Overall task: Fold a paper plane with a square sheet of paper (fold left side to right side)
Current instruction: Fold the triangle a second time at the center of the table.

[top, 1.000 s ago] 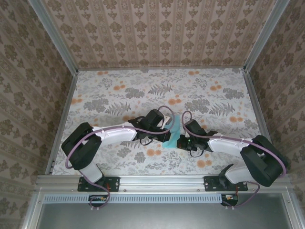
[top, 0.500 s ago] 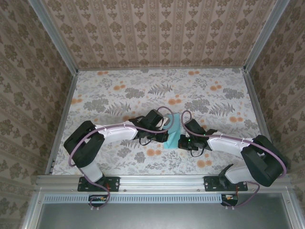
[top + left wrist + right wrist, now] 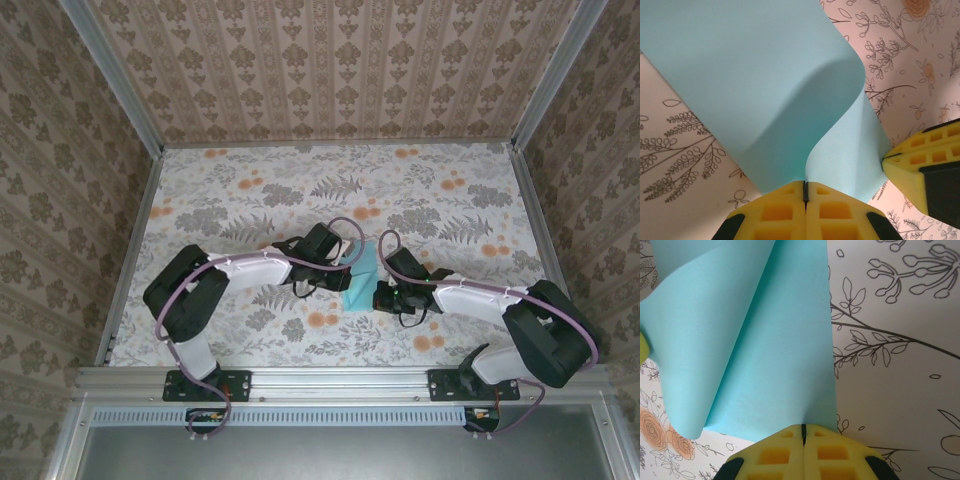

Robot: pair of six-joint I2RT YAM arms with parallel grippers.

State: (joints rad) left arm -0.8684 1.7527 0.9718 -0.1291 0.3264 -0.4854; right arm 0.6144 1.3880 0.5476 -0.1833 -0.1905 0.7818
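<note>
Mid-table (image 3: 250, 190), the left pincer (image 3: 805, 192) and right pincer (image 3: 803, 432) are each pinching shut on an edge of the square sheet of paper (image 3: 362, 272). The sheet is curling up between them, partly lifted off the table. Open table is stretching toward the far wall (image 3: 330, 70) and both sides. Since a second ago, the left arm (image 3: 250, 270) has been swinging inward and the sheet is sitting flatter.

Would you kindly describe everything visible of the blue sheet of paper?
The square sheet of paper is thin, plain, light cyan. Near the middle of the floral table, it is partly lifted and curled into a soft, uncreased bend. The left gripper and right gripper each pinch an edge in shut jaws.
</note>
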